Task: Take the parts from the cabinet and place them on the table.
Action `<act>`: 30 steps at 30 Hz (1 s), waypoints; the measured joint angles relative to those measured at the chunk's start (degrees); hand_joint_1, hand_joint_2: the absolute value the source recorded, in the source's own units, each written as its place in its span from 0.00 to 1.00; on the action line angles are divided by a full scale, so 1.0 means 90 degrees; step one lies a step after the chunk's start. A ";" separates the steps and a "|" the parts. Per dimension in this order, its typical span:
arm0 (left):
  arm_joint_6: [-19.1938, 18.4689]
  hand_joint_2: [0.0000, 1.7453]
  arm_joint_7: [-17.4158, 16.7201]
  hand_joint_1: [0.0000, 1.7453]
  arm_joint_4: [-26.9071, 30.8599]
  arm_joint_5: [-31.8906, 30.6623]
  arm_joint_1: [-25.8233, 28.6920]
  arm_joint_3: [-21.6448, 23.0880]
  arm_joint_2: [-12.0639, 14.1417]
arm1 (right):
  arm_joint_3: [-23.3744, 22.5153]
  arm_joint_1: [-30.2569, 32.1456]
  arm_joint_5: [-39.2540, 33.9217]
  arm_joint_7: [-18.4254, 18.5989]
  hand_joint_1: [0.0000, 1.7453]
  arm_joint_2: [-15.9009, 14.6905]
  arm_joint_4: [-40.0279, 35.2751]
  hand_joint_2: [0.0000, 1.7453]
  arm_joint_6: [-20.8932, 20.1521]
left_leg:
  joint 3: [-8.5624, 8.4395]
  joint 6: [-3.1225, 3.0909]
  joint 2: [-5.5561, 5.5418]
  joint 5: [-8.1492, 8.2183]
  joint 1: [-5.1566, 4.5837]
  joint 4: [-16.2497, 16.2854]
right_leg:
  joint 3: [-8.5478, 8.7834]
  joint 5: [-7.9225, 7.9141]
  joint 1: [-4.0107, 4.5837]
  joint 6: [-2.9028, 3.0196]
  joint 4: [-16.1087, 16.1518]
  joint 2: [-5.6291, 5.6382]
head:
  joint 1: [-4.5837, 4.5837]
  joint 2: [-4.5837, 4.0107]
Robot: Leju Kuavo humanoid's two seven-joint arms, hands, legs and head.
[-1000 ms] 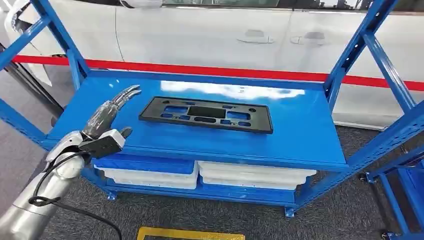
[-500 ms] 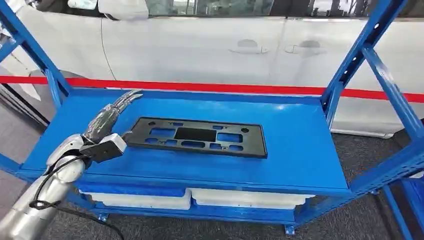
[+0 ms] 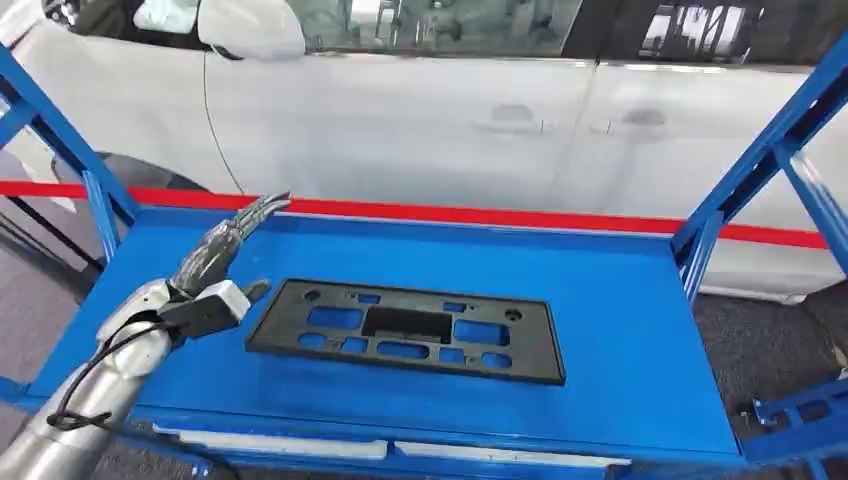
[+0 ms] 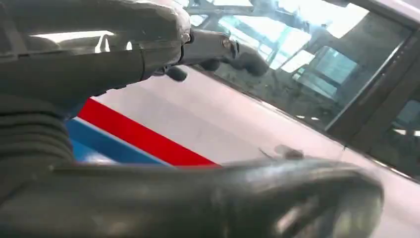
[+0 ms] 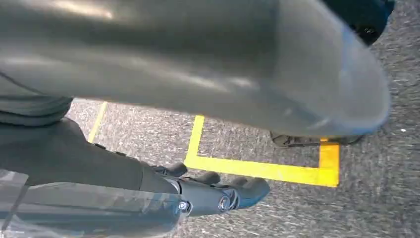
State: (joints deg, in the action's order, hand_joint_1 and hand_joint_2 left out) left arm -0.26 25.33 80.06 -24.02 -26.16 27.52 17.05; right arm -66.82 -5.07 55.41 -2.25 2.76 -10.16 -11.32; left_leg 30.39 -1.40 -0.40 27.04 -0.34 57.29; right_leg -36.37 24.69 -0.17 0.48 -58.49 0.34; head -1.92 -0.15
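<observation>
Part: black plastic plate [image 3: 407, 332], flat, long, with cut-outs; lies on the blue shelf [image 3: 620, 300] of the cabinet, roughly centred, long axis across the view, slightly skewed.
Left hand: left hand [image 3: 215, 262] over the shelf just beside the plate's left end; fingers [image 3: 255, 212] extended and close together, pointing away toward the car, thumb near the plate's corner. Holds nothing. Contact with the plate cannot be told from the head view.
Right hand: right hand [image 5: 218, 196] hangs over grey floor with a yellow line [image 5: 257, 170]; fingers lightly curled in, nothing in them.
Step in hand (judgement): reach and first grasp of the plate, not yet made.
How to do it well: plate is thin and flush on the metal, so a top pinch will likely slip. Better to bring the thumb under the near left edge, or hook fingers through a cut-out, then tilt up.
Risk: one-ended grip on a long part; it may swing or sag, and may catch the blue upright [image 3: 100, 205]. Lift slowly, keep level.
Surroundings: white car [image 3: 420, 110] behind the red bar [image 3: 480, 215].
</observation>
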 joint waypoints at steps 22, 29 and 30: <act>-0.0061 1.00 0.0156 0.00 0.0661 -0.0143 0.0546 0.0002 0.0112 | 0.0022 -0.0001 0.0061 0.0002 0.00 0.0000 0.0000 0.00 -0.0007 | -0.0137 0.0075 0.0024 0.0142 0.0010 -0.0103 | 0.0128 -0.0003 0.0014 0.0092 0.0035 0.0021 | -0.0002 0.0000; 0.0034 1.00 0.0277 0.00 0.1263 -0.0350 0.1247 0.0192 0.0197 | 0.0022 0.0019 0.0027 0.0019 0.00 0.0000 0.0000 0.00 0.0000 | -0.0142 0.0066 0.0023 0.0149 -0.0004 -0.0098 | 0.0136 0.0011 -0.0006 0.0071 0.0038 0.0020 | -0.0002 0.0000; 0.0041 1.00 0.0284 0.00 0.1322 -0.0372 0.1307 0.0226 0.0209 | 0.0022 0.0019 0.0022 0.0019 0.00 0.0000 0.0000 0.00 0.0000 | -0.0142 0.0066 0.0023 0.0150 -0.0004 -0.0095 | 0.0136 0.0012 -0.0005 0.0070 0.0039 0.0020 | -0.0002 0.0000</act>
State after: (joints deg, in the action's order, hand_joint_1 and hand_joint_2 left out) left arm 0.11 27.89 91.95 -27.37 -14.40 29.55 18.93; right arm -66.62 -4.90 55.60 -2.08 2.75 -10.16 -11.32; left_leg 29.12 -0.81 -0.19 28.39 -0.38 56.43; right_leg -35.15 24.79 -0.22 1.11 -58.14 0.52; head -1.95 -0.15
